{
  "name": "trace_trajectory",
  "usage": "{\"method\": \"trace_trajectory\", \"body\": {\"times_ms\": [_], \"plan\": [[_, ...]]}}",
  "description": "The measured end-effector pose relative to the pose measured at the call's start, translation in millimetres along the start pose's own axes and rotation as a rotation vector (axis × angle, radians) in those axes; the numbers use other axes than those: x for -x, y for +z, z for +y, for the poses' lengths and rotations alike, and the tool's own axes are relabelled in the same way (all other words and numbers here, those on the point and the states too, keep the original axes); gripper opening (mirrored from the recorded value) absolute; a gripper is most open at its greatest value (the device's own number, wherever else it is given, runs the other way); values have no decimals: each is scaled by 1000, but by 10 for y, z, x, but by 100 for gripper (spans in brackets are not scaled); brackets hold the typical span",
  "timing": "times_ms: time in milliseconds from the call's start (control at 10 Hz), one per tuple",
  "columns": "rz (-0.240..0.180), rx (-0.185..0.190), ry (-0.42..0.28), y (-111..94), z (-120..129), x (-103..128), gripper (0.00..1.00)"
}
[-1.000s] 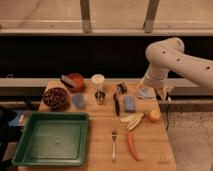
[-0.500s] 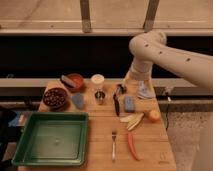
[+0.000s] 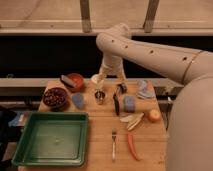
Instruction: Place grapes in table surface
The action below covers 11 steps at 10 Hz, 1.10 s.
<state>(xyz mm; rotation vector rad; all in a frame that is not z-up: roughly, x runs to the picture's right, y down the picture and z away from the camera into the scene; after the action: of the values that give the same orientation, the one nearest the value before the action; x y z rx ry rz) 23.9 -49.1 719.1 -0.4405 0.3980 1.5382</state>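
The grapes sit heaped in a dark maroon bowl at the back left of the wooden surface. They are a cluster of dark red berries filling the bowl's middle, and nothing is touching them.

Just behind and to the right of that bowl stands a red-orange bowl with a dark block lying across its rim. In front of the maroon bowl, a green tray takes up the front left corner of the surface. A small blue-grey piece lies just to the right of the grapes, and a small metal cup stands beside it. A white cup is behind the metal cup.

The pincer hangs over the back middle of the surface, well to the right of the grapes. Its fingers are spread apart and hold nothing. One fingertip is near the white cup, and the other is above a black-handled tool.

Further right are a blue sponge and a crumpled blue cloth. Nearer the front are pale fruit slices, a round orange fruit, a fork and a carrot.

The white arm reaches in from the right, bends high and drops to the pincer.
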Motion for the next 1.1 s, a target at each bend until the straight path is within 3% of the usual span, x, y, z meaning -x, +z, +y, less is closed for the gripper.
{"method": "trace_trajectory", "body": {"times_ms": [200,900,1100], "plan": [[-23,50,-75,-67,504,69,80],[-29,49,-68,-57,478,84,80],[-35,92,-58,69,530,155,80]]}}
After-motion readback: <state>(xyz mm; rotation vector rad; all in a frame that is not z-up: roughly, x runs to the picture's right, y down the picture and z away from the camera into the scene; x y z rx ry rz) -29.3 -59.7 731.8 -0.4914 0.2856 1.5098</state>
